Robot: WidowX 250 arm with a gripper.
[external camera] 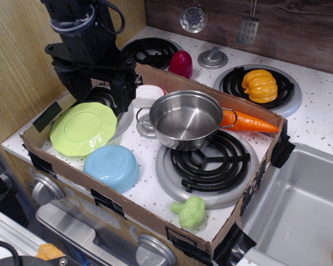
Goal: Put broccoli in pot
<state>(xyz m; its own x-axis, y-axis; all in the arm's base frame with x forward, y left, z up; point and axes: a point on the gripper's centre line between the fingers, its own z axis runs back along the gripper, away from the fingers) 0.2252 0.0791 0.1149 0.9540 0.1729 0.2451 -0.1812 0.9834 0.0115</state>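
The light-green toy broccoli [190, 212] lies near the front edge of the stove top, just in front of the front right burner [211, 160]. The shiny steel pot [186, 119] stands upright and empty at the back edge of that burner, a hand's width or more behind the broccoli. My black gripper [100, 91] hangs over the left front burner, just to the left of the pot and well away from the broccoli. Its fingers look spread apart with nothing between them.
A lime-green plate [82, 128] and an upside-down blue bowl [112, 166] lie at the left front. An orange carrot [250, 122] lies right of the pot. A low cardboard wall [266, 149] rings the area. A sink [299, 205] is at right. A yellow pepper [260, 86] and a red vegetable [181, 64] sit behind.
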